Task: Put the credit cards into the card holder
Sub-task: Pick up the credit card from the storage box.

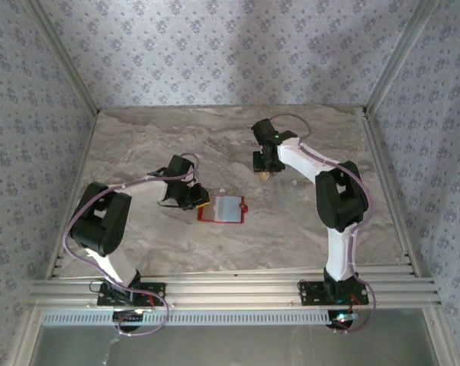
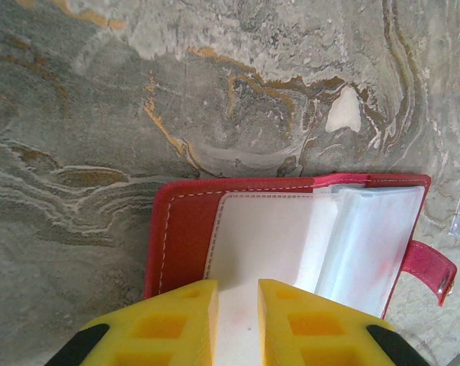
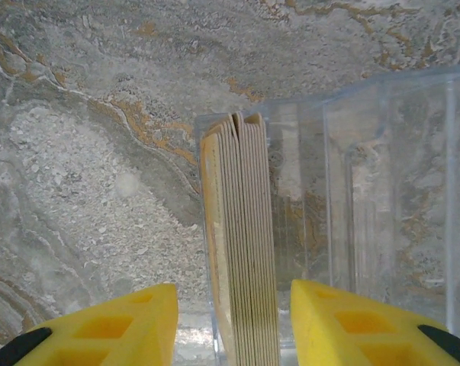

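A clear plastic compartment box (image 3: 367, 206) is seen on the marbled table (image 1: 153, 137); patterned walls (image 1: 214, 46) possibly wallpapered.

Red card holder (image 2: 185, 229), tan credit cards (image 3: 241, 252), grey-veined marble table (image 2: 77, 114)

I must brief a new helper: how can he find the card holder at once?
Look at the middle of the marble table, just right of the left gripper. The card holder lies open there: red rim, pale inside, the only red thing.
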